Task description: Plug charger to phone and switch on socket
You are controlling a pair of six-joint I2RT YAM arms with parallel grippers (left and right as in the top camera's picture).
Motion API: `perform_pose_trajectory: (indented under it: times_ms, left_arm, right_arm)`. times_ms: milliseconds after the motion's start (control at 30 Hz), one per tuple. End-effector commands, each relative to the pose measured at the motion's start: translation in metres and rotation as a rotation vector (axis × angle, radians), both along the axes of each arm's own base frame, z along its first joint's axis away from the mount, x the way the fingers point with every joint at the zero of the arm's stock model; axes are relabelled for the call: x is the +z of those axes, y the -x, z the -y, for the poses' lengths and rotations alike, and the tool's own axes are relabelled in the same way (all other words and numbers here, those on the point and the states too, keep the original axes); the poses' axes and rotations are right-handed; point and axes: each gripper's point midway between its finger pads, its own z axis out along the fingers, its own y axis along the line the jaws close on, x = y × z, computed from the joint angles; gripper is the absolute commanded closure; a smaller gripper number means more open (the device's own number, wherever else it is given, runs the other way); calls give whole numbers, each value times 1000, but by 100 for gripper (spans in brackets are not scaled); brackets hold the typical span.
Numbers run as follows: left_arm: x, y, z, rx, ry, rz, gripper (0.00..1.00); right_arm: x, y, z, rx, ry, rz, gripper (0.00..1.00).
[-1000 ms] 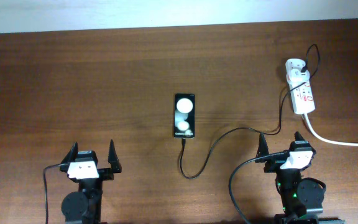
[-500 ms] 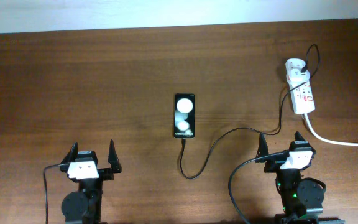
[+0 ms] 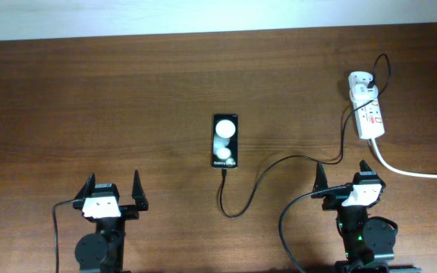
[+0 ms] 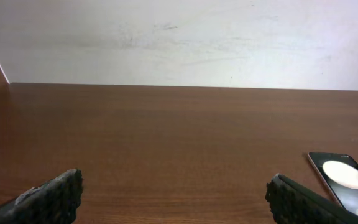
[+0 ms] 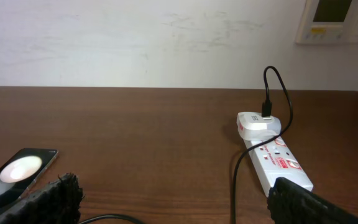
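Both my grippers sit low in the overhead frame, jaws spread apart and holding nothing: the left gripper at lower left, the right gripper at lower right. The phone lies flat at centre. The charger loops from the phone's lower edge, past my right gripper, up to the adapter on the socket at upper right. I cannot tell whether the tip is seated.

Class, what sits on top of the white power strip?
A white adapter is plugged into the power strip at one end, a black cable rising from it. The holes beneath the adapter are hidden.
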Motion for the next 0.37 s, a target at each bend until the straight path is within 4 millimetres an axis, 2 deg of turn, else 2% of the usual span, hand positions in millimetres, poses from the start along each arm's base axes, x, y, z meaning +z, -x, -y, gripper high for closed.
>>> perform_pose_trajectory:
  times_ms: [0,333]
  left_arm:
    - [-1,0,-2,5,-15,-3,1]
    - [-1,0,-2,5,-15,-3,1]
  right_arm:
    - [-2,0,-4,18,-2,-4,1]
    - [-2,0,-4,18,-2,-4,1]
